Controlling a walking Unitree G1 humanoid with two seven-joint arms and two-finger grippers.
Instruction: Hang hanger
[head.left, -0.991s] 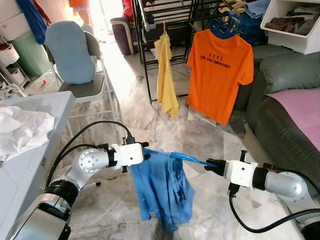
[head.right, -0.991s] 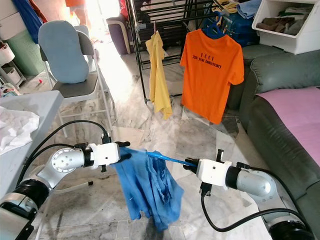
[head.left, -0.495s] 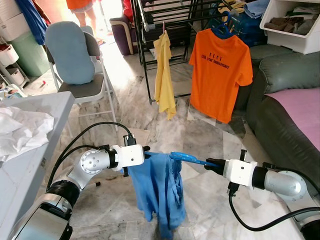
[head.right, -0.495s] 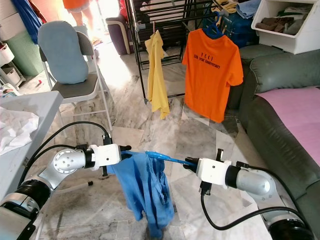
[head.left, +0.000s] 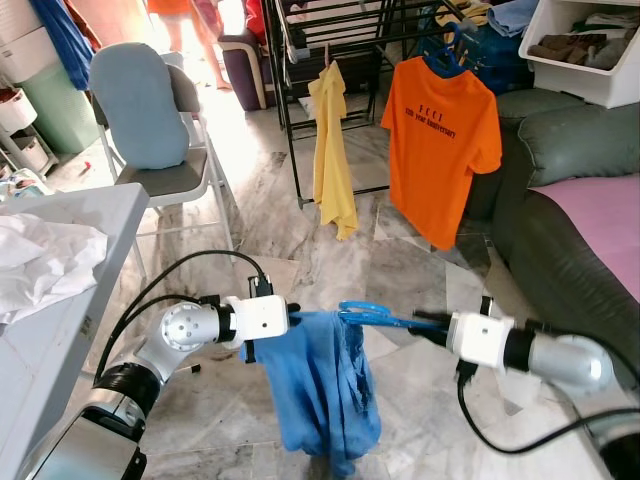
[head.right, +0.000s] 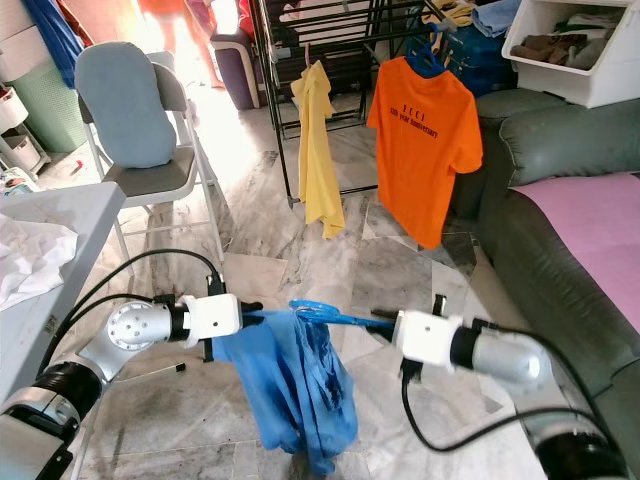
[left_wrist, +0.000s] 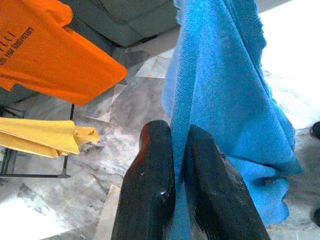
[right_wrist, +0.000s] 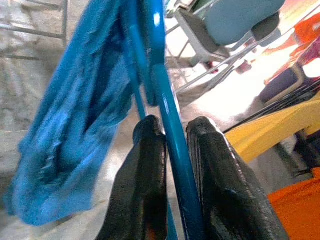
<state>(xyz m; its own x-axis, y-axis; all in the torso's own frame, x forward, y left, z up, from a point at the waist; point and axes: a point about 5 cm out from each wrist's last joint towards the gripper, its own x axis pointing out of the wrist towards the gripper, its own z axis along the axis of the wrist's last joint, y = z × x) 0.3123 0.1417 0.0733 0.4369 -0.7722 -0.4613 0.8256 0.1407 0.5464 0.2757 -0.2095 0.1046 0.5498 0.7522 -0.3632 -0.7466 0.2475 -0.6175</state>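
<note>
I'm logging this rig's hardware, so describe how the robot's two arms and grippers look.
Both arms are silver metal tubes with rounded joints; the left arm shows a ball-shaped silver joint. Each ends in a white boxy wrist block, with black cables looping from it. The left gripper and right gripper each have two long, glossy black fingers with rounded tips.

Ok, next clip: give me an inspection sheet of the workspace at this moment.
Surface: marble floor, grey table on the robot's left.
Job's things: blue hanger carrying a blue garment; black drying rack ahead.
Clutter: white cloth on the table; yellow garment and orange T-shirt on the rack.
Grippers: left hand pinches the blue garment; right hand open around the hanger.
Cables: black cables loop off both arms.
Surroundings: folding chair, grey sofa, white bin, a person's legs in the background.
</note>
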